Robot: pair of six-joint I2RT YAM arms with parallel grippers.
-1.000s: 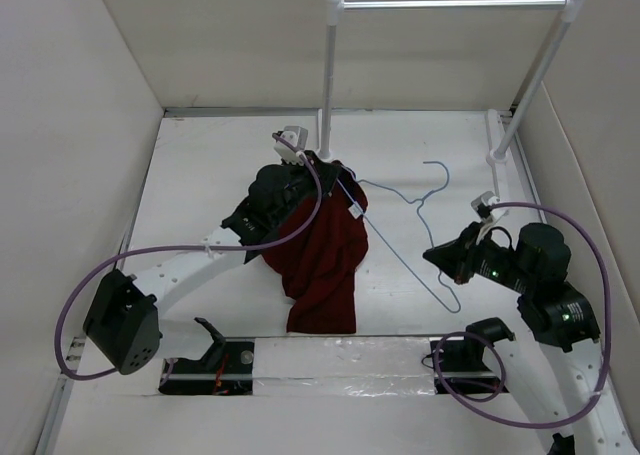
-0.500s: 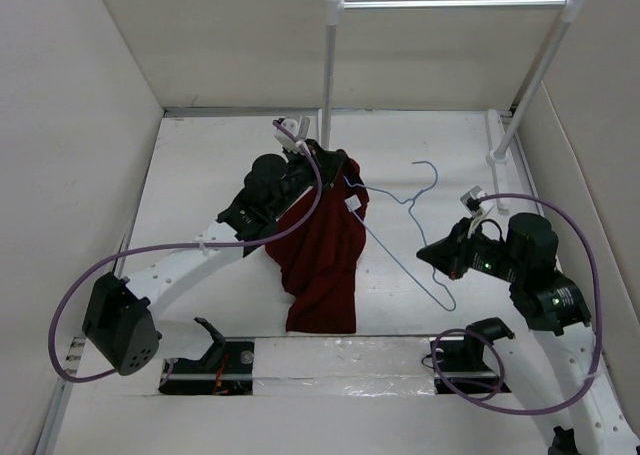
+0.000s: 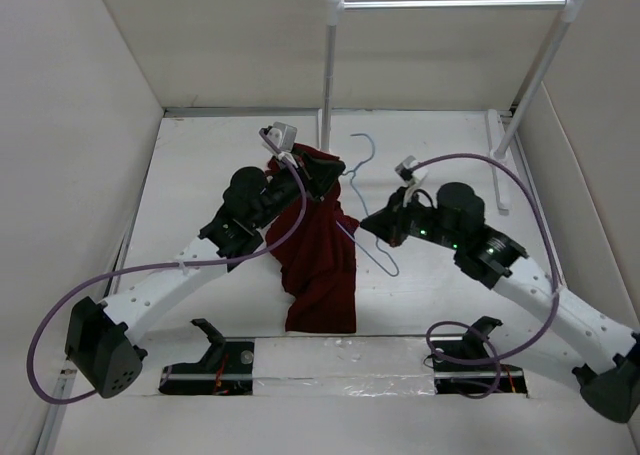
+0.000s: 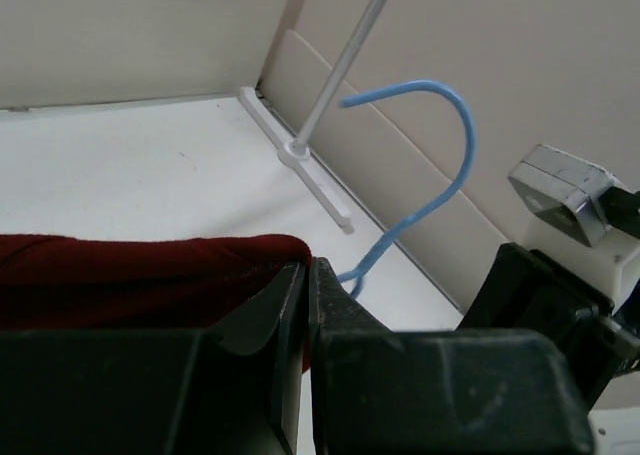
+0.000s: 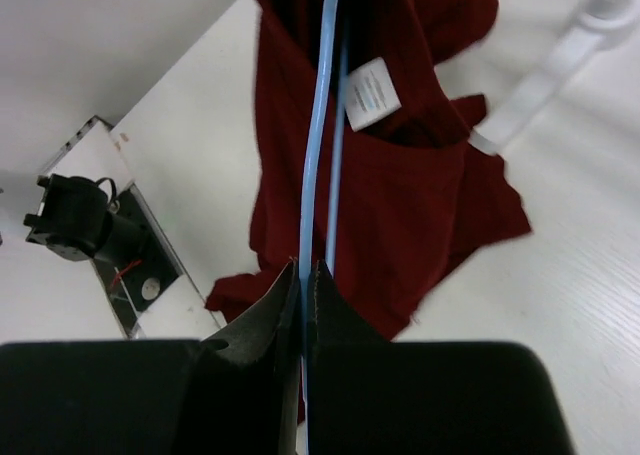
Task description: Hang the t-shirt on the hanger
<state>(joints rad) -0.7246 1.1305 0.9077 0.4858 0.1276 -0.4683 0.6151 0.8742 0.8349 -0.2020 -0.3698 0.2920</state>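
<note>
Using the rack's left post (image 3: pixel 327 75) as the reference for everything here.

The left pincer (image 3: pixel 318 168) sits just on the near side of that post's foot. It's pressed together on the top edge of the t-shirt (image 3: pixel 320 265). In the left wrist view the pincer (image 4: pixel 308 270) has maroon cloth (image 4: pixel 140 265) running right into it. From there the shirt drapes away from the post toward the arm bases, and its lower end is lying on the tabletop (image 3: pixel 200 175).

The hanger (image 3: pixel 368 249) is up off the tabletop. Its hook is just right of the post's foot, and its long side slants away from the post, down and to the right. The right pincer (image 3: pixel 372 223) is clamped onto that wire, further right of the post than the left one and a bit nearer the bases. The right wrist view shows it best: the pincer (image 5: pixel 305 270) is shut on the blue wire (image 5: pixel 320 125), which runs straight out ahead of it across the shirt (image 5: pixel 400 195), passing right beside the white tag (image 5: pixel 372 93).

So the thing that matters for the next move is that the neck opening lies dead ahead of the right pincer, along the wire's own axis, with the left pincer holding it up. The right arm is the one on the hanger, so I'd guess it does the feeding. I honestly can't tell if a hanger shoulder is already inside the collar or just lying over it. The hook (image 4: pixel 467 135) pokes up clear of the cloth in the left wrist view.
</note>
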